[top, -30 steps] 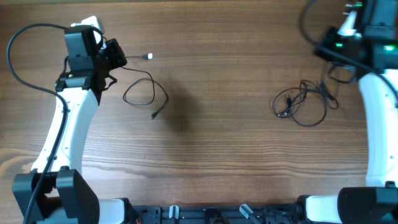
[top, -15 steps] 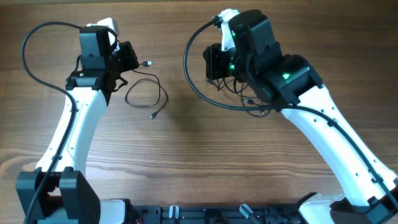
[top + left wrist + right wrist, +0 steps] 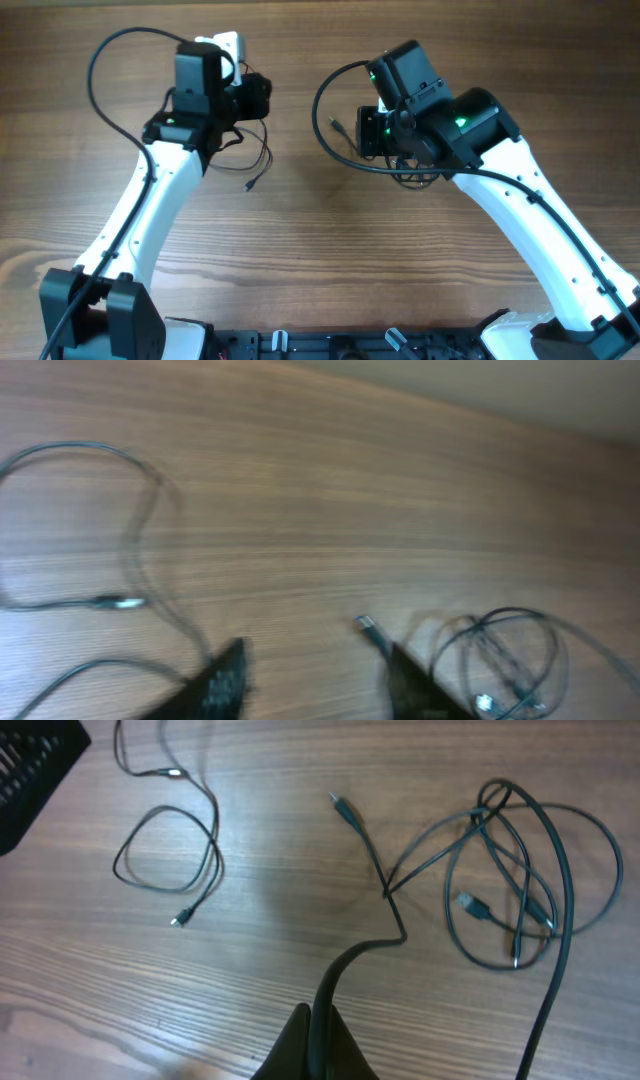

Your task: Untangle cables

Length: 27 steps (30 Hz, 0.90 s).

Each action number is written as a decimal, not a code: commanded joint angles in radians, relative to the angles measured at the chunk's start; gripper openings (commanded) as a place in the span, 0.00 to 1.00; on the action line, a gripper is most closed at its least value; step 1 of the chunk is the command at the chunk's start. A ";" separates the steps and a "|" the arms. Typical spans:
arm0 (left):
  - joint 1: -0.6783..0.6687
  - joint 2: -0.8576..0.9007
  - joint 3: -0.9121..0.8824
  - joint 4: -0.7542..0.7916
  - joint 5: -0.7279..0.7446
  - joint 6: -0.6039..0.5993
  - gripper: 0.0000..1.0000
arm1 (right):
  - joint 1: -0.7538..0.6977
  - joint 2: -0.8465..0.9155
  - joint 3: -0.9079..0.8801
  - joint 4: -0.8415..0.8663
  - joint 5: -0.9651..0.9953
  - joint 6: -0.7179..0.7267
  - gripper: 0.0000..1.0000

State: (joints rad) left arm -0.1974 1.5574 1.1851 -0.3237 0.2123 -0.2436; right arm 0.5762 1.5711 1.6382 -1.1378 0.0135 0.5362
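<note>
A loose cable lies as a loop below my left wrist, its plug toward the front. It also shows in the right wrist view and in the left wrist view. The tangled bundle of cables lies mostly hidden under my right arm in the overhead view. It appears at the lower right of the left wrist view. My left gripper is open and empty above bare wood between the two. My right gripper is shut on a black cable that runs up to a plug end.
The wooden table fills all views. A thick black arm wire loops left of my right wrist, and another arcs left of my left arm. My left arm's dark housing shows in the right wrist view's corner.
My right arm has swung from the far right to the table's middle, and the bundle now lies further left under it. My left arm has moved right, over the loose cable.
</note>
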 commanded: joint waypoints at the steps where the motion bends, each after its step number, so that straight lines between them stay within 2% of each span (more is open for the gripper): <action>1: -0.063 -0.018 0.006 0.042 0.016 0.003 0.72 | -0.002 0.007 -0.034 -0.012 0.084 0.092 0.04; 3: -0.089 -0.005 0.006 0.057 0.018 0.004 0.83 | -0.002 0.007 -0.047 -0.006 0.084 0.083 0.04; 5: -0.092 0.040 0.006 0.080 0.142 0.056 0.86 | -0.002 0.006 -0.048 0.005 0.084 0.047 0.04; 7: -0.092 0.105 0.006 0.098 0.230 0.061 0.85 | -0.002 -0.002 -0.047 0.011 0.083 0.028 0.04; 8: -0.092 0.169 0.006 0.125 0.309 0.085 0.80 | -0.002 -0.012 -0.048 0.014 0.083 0.013 0.04; 10: -0.091 0.241 0.006 0.179 0.460 0.128 0.80 | -0.002 -0.025 -0.047 0.014 0.083 0.008 0.04; 12: -0.091 0.329 0.006 0.278 0.658 0.136 0.81 | -0.002 -0.039 -0.048 0.023 0.063 -0.013 0.04; 13: -0.091 0.375 0.006 0.340 0.758 0.136 0.78 | -0.002 -0.045 -0.047 0.026 0.056 -0.014 0.04; 17: -0.091 0.458 0.006 0.509 1.009 0.135 0.75 | -0.002 -0.058 -0.047 0.030 0.024 -0.022 0.04; 20: -0.093 0.497 0.006 0.542 1.012 0.135 0.79 | -0.002 -0.059 -0.047 0.040 -0.015 -0.039 0.04; 24: -0.112 0.508 0.006 0.549 1.069 0.159 0.77 | -0.002 -0.059 -0.047 0.066 -0.029 -0.042 0.04; 27: -0.148 0.508 0.006 0.552 1.005 0.161 0.77 | -0.002 -0.059 -0.047 0.075 -0.050 -0.047 0.04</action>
State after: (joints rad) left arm -0.3096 2.0483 1.1824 0.2234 1.2354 -0.1123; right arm 0.5762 1.5379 1.5932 -1.0676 -0.0071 0.5049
